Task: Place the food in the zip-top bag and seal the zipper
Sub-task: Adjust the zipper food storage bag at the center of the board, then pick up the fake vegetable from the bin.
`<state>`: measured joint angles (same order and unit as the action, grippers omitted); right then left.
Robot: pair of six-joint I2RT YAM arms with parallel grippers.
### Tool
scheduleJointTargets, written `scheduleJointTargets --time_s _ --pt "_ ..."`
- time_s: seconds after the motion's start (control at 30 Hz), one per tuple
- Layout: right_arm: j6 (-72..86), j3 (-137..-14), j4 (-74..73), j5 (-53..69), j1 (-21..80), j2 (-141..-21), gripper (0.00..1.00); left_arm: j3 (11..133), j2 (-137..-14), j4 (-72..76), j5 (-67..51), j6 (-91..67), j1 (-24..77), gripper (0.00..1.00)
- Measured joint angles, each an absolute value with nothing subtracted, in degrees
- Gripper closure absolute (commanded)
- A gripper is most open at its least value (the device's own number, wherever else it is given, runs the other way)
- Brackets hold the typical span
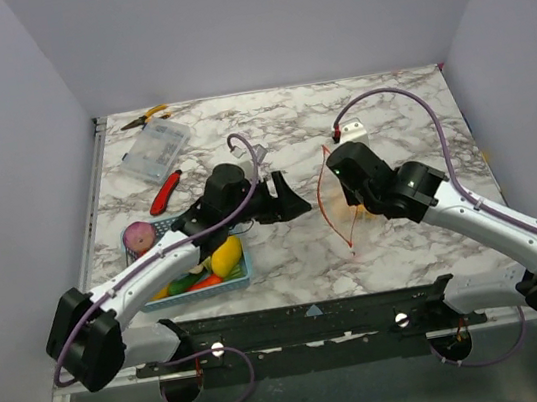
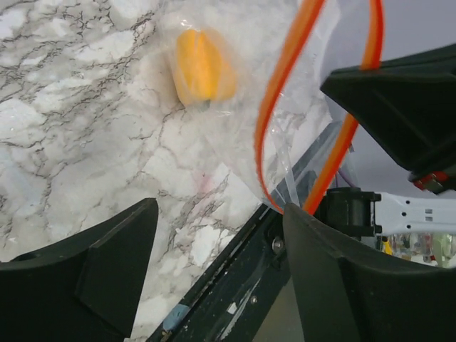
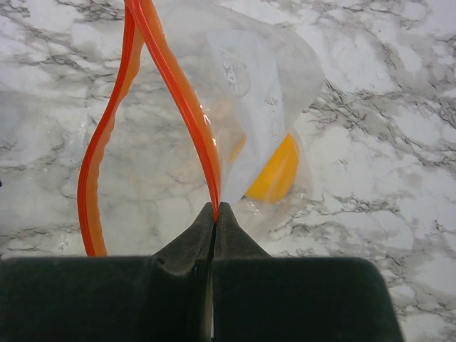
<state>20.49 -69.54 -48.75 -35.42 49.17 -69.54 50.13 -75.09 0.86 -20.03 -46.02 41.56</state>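
Pinching zipper [image 3: 184, 107] tight, right fingers [image 3: 178, 260]; left fingers [image 2: 107, 278] spread, empty; perhaps pepper [image 3: 274, 174] inside bag [image 3: 263, 78].

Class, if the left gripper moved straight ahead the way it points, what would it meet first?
Probably the zip-top bag: its zipper loop hangs open just ahead of the open left gripper, pinched up by the right gripper. Depth is uncertain.

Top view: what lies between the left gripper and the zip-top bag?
Nothing stands there. In the top external view only a stretch of bare marble table separates the open left gripper from the zip-top bag.
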Motion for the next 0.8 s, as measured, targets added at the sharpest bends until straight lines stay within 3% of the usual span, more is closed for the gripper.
scheduleJointTargets --time_s 0.33,0.47,0.57,0.8 --pt "19.4 -68.7 -43.7 -32.0 49.2 -69.7 0.99 48.5 -56.7 -14.5 -15.6 -37.1 37.9 0.17" --pt "19.4 -68.2 -42.5 -30.8 49.2 -69.6 0.99 47.4 -51.8 -24.3 -4.7 -34.6 37.1 0.13" --pt "19.4 -67.9 -42.0 -30.3 49.2 -69.6 0.99 46.0 -49.5 -31.8 5.4 -35.2 36.2 0.02" --pt "19.4 -67.1 -41.5 -30.1 49.2 -69.6 0.99 42.1 -46.5 -45.2 22.8 -45.2 33.3 0.01"
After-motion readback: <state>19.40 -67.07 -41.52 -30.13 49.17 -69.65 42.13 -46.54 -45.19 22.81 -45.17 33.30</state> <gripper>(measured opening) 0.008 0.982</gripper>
